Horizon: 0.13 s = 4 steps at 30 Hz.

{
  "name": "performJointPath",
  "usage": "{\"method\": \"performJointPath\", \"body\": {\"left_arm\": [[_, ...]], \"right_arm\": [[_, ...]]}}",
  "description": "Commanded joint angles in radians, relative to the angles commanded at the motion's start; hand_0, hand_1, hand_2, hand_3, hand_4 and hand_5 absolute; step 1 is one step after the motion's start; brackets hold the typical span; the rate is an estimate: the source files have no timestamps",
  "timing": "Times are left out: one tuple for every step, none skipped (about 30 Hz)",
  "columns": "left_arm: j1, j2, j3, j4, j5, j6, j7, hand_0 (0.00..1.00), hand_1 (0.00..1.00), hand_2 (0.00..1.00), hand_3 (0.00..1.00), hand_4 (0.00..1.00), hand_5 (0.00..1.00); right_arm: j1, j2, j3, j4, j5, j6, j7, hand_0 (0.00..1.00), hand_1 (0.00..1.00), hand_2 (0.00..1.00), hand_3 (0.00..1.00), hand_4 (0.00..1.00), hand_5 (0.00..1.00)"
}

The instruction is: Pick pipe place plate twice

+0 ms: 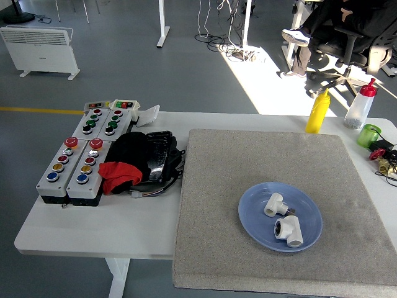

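Observation:
A blue plate [254, 226] lies on the grey mat [248, 161] at the front right of the table. Two white pipe fittings rest in it: a small tee [273, 203] toward the plate's middle and a larger elbow [289, 231] toward its near right rim. The two lie close together. Neither of my hands nor arms is in view.
Grey push-button boxes [69, 164] stand at the table's left, with a black and red cloth bundle [139, 161] beside them. A yellow squeeze bottle [317, 111], a clear red-capped bottle [360, 104] and a green cup [368, 135] stand at the back right. A seated person [322, 25] is far behind.

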Motion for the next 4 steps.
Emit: {"method": "performJointPath", "body": {"left_arm": [[0.001, 0.000, -0.001, 0.000, 0.001, 0.000, 0.000, 0.651, 0.613, 0.612, 0.604, 0.296, 0.998], [0.001, 0.000, -0.001, 0.000, 0.001, 0.000, 0.000, 0.651, 0.613, 0.612, 0.604, 0.296, 0.998], [0.002, 0.000, -0.001, 0.000, 0.002, 0.000, 0.001, 0.651, 0.613, 0.612, 0.604, 0.296, 0.998], [0.003, 0.000, -0.002, 0.000, 0.002, 0.000, 0.001, 0.651, 0.613, 0.612, 0.604, 0.296, 0.998]], "right_arm": [[0.000, 0.000, 0.000, 0.000, 0.000, 0.000, 0.001, 0.768, 0.684, 0.689, 0.682, 0.516, 0.449], [-0.001, 0.000, 0.000, 0.000, 0.000, 0.000, 0.001, 0.768, 0.684, 0.689, 0.682, 0.516, 0.449], [-0.002, -0.001, -0.001, 0.000, 0.000, 0.000, 0.001, 0.768, 0.684, 0.689, 0.682, 0.516, 0.449], [-0.002, -0.001, -0.001, 0.000, 0.000, 0.000, 0.001, 0.768, 0.684, 0.689, 0.682, 0.516, 0.449]]}}
